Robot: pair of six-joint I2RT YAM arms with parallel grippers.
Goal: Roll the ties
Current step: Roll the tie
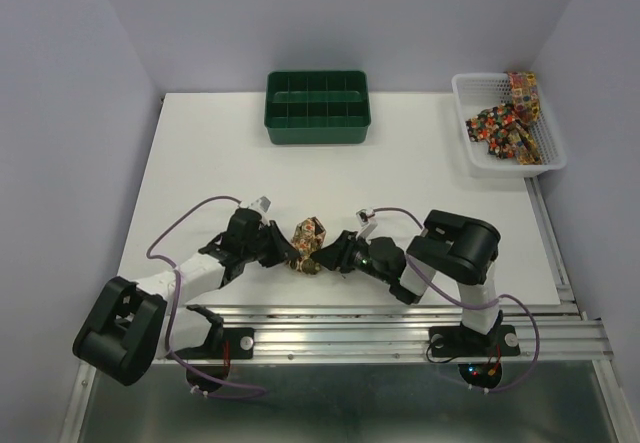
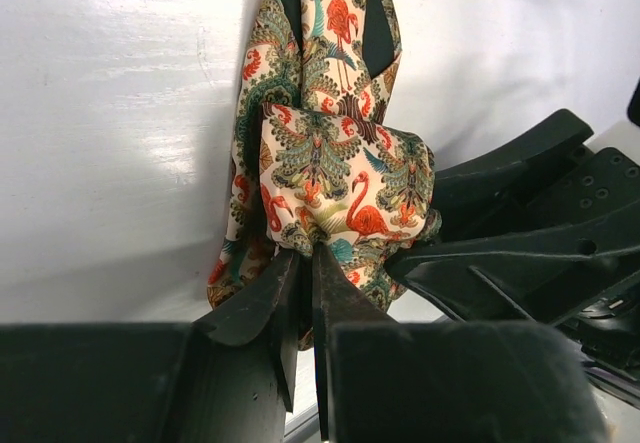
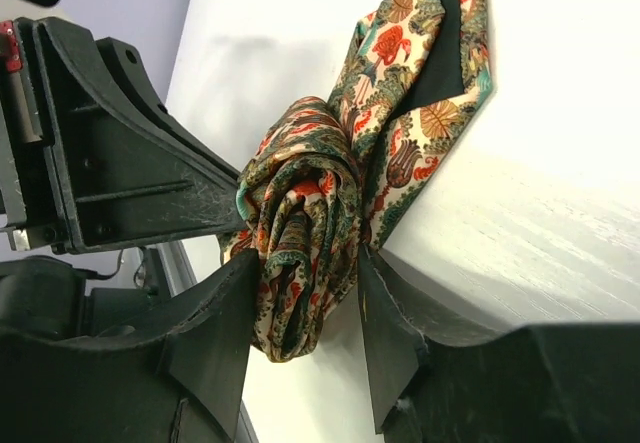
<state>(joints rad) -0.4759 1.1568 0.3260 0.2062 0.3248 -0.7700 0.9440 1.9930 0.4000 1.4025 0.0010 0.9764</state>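
Note:
One tie (image 1: 308,243), with a peacock and flamingo print, lies partly rolled on the white table between my two grippers. My left gripper (image 1: 281,247) comes at it from the left. In the left wrist view its gripper (image 2: 312,253) is nearly closed, pinching a fold of the tie (image 2: 345,178). My right gripper (image 1: 326,257) comes from the right. In the right wrist view its gripper (image 3: 305,288) is open around the rolled part of the tie (image 3: 300,223), and the pointed end (image 3: 425,73) lies loose on the table beyond.
A green compartment tray (image 1: 318,123) stands at the back middle. A white mesh basket (image 1: 478,158) at the back right holds several more printed ties (image 1: 505,123). The table's front rail (image 1: 400,315) runs just in front of the grippers.

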